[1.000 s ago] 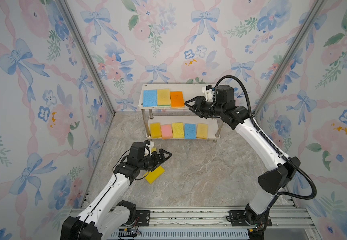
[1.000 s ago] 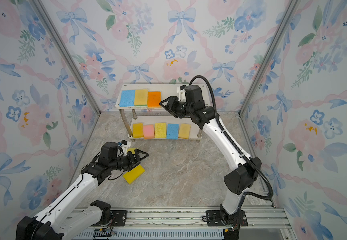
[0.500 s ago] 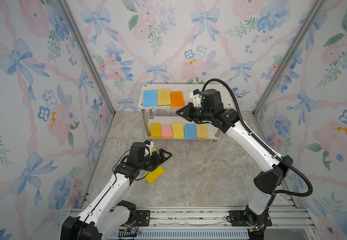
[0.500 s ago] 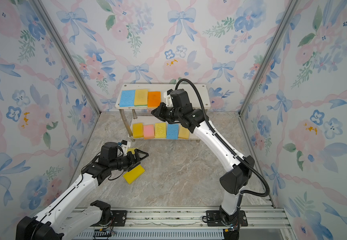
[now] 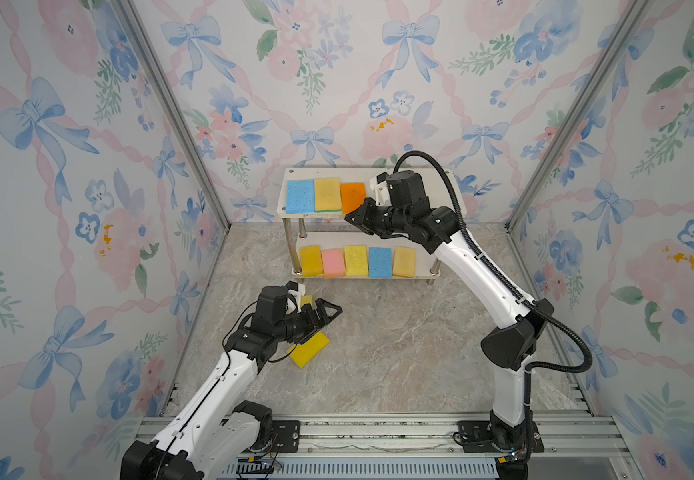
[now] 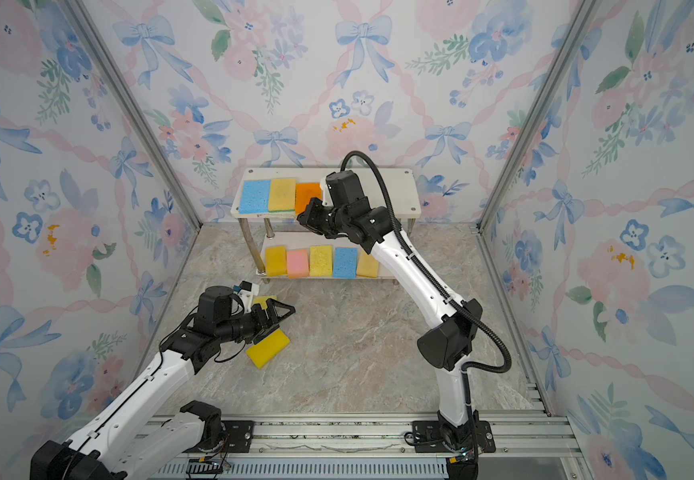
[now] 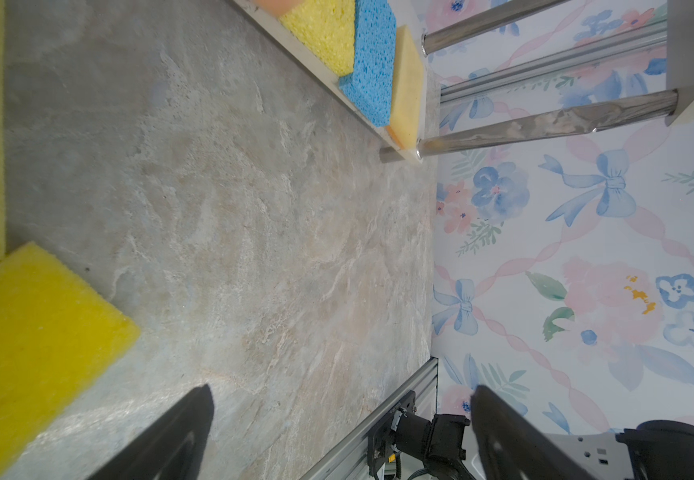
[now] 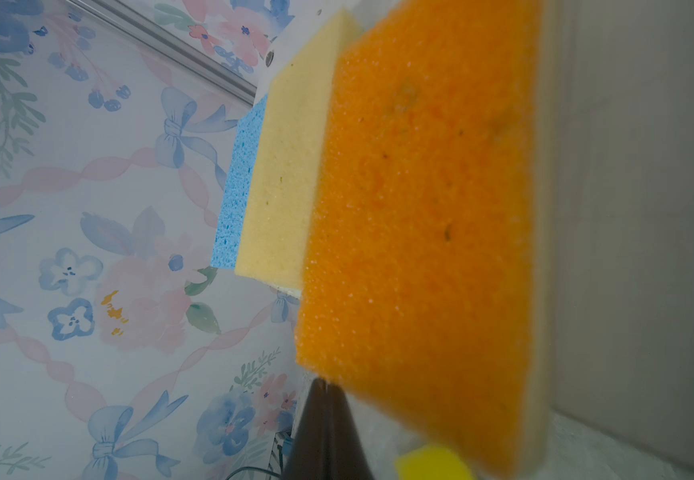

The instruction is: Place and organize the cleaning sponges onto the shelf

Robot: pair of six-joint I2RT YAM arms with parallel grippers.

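Cleaning sponges (image 5: pixel 355 260): ten in all, three on the upper board (image 5: pixel 337 173) of the shelf (image 5: pixel 295 249), five on its lower board (image 5: pixel 424 272), two on the counter (image 5: pixel 399 353). By colour: two blue sponges (image 5: pixel 299 196), one pink sponge (image 5: pixel 333 263), one orange sponge (image 5: pixel 352 197), six yellow or tan sponges (image 5: pixel 327 194) (one mostly hidden behind the left claw (image 5: pixel 330 316)). One shelf of two boards; two arms (image 5: pixel 228 382), one claw each.

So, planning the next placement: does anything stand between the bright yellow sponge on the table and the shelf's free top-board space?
The right gripper, shut, sits at the front edge of the top board beside the orange sponge, and its arm crosses the free space. Nothing else visible does.
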